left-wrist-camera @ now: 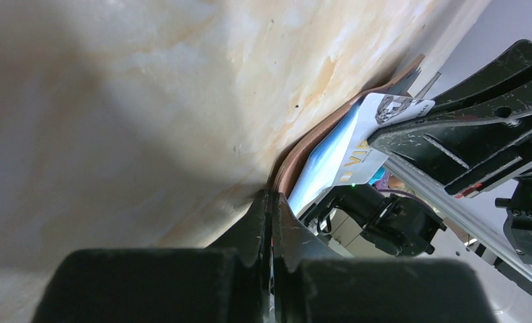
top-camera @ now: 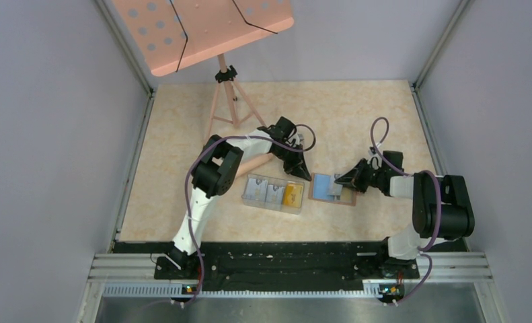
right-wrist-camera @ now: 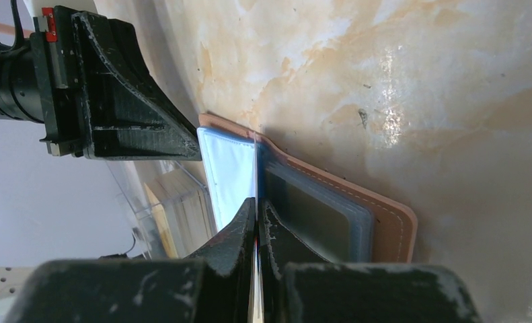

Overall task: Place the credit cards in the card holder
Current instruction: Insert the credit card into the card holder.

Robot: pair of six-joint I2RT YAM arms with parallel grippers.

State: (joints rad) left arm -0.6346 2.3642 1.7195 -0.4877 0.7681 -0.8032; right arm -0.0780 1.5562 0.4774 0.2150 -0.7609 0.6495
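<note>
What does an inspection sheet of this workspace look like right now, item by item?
Surface: beige marbled table, no spills seen.
Job's things: card holder lies open; clear tray holds pale and yellow cards.
Clutter: pink stand at the far left.
Hands: left hand shut at the holder's edge; right hand shut on a credit card at the holder.
Cables: purple cables loop along both arms.
Surroundings: grey walls, metal frame.
</note>
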